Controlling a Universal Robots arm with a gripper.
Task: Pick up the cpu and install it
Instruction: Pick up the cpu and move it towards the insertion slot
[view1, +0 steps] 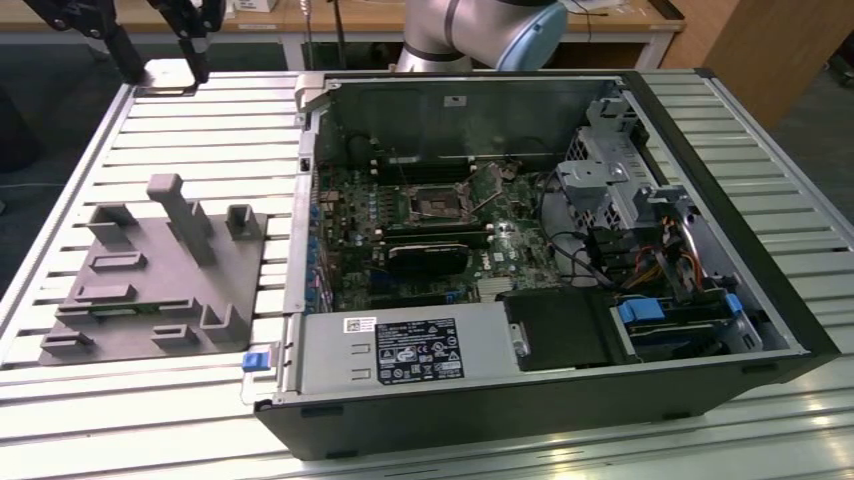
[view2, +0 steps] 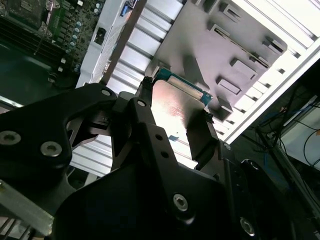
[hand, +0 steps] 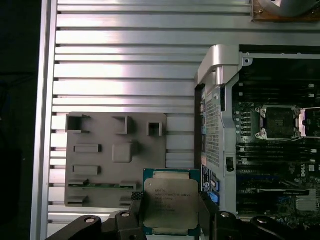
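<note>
The cpu, a small square chip with a silver-grey metal top and a green rim, sits between the two black fingers of my gripper, which is shut on it. In the second wrist view the cpu shows its broad metal face, clamped by the gripper high over the slatted table. In the exterior view the gripper hangs at the far left corner with the cpu in it. The motherboard socket lies uncovered inside the case, also seen as the socket, well apart from the gripper.
A grey fixture plate with raised blocks and posts lies on the slatted aluminium table, at the exterior view's left of the open computer case. The case holds cables, a drive cage and a power supply. The arm's base stands behind the case.
</note>
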